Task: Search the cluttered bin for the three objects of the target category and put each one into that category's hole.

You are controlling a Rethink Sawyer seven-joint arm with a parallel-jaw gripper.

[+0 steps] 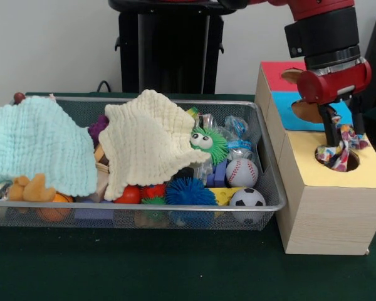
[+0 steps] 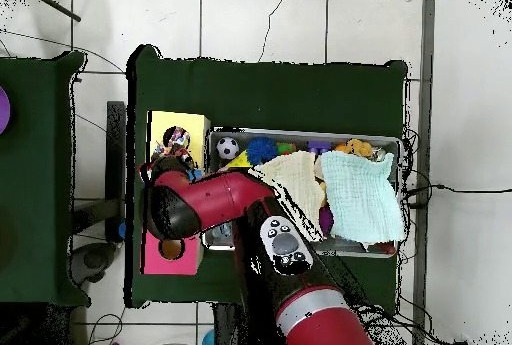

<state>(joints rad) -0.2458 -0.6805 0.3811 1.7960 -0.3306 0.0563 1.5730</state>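
Gripper (image 1: 341, 135) open at patterned cloth (image 1: 333, 152)

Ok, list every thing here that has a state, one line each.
gripper: over the yellow hole, open at the patterned cloth toy
patterned cloth toy: hanging partly into the yellow hole
yellow hole: partly filled by the toy
blue hole: open, partly hidden by the arm
red hole: open
mesh bin: full, cluttered
cream cloth: spread over toys
mint cloth: spread over toys

A table covered in dark green cloth (image 1: 175, 269) carries a wire mesh bin (image 1: 272, 188) heaped with toys and cloths, with a wooden box (image 1: 326, 213) with coloured, holed top sections just beside it.
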